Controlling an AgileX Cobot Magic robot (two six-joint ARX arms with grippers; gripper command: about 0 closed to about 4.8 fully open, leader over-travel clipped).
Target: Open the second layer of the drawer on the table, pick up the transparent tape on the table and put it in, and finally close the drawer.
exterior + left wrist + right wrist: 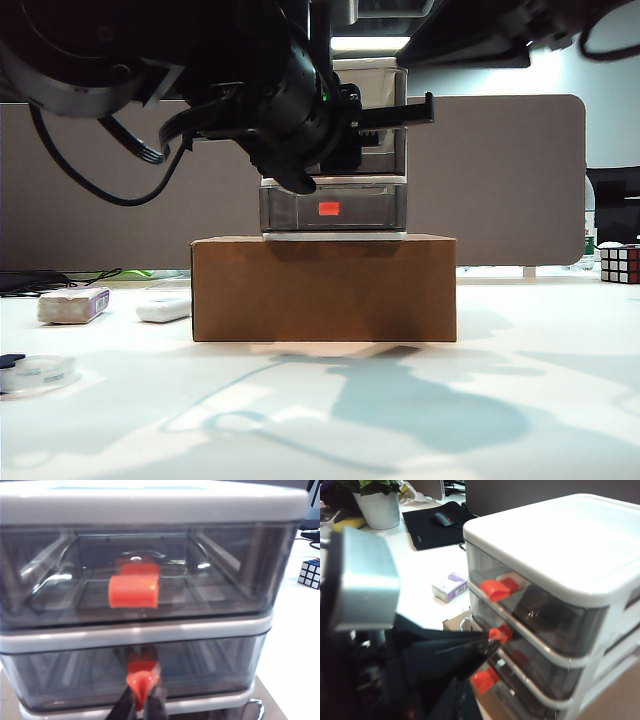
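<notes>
The small three-tier cabinet with a white frame and smoky grey translucent plastic drawers (555, 595) stands on a brown cardboard box (324, 288) on the plain white table (420, 420). The left hand (144, 700) has its fingers pressed together on the red tab handle (143, 677) of the middle drawer (200, 662) — a pinch on a small, smooth nub.

By the look of it the drawer is light, thin-walled and stiff, so it should slide easily. The tab is glossy, though, and could slip out of the pinch, and the whole light cabinet might creep forward on the box if pulled sharply. The tab at front centre is the one place to hold.

The right hand (487, 642) hangs near the drawer fronts in its own wrist view; its fingers are pressed together on nothing.

The flat round clear tape roll (36, 372) lies at the table's left edge, well apart from the box — light, rigid, slick-sided, best taken across its rim.

Behind the table runs a grey partition (500, 180). A white oblong device (163, 308) and a whitish block (72, 305) lie left of the box, a puzzle cube (620, 264) far right.
</notes>
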